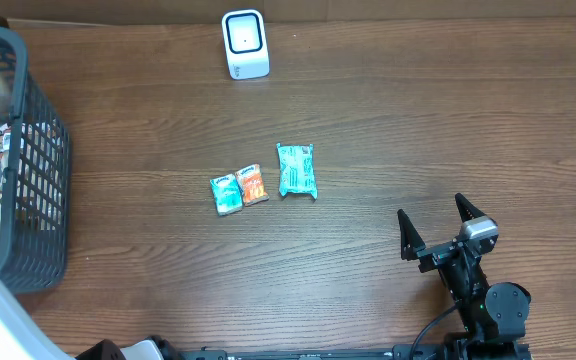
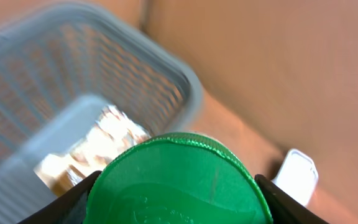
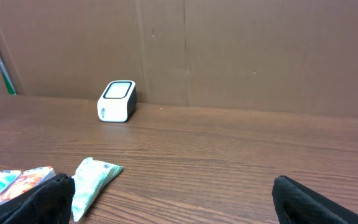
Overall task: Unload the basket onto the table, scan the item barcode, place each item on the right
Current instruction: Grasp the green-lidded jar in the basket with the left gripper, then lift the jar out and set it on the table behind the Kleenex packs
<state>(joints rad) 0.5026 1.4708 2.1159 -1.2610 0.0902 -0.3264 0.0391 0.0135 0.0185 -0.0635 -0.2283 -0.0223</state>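
Grasping a green round-lidded item [image 2: 179, 186], the left hand [image 2: 176, 208] holds it clamped above the grey basket [image 2: 73, 74] at the left edge of the worktop [image 1: 418, 120]. The white scanner [image 1: 245, 44] stands at the far edge. The right hand [image 1: 430, 206] sits near the near right corner, jaws spread wide and empty, while a teal packet [image 1: 296, 170], an orange packet [image 1: 254, 185] and a blue packet [image 1: 226, 193] lie close together at the worktop centre.

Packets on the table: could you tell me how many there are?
3: small teal packet, orange packet beside it, larger teal packet further right; basket may hide more.
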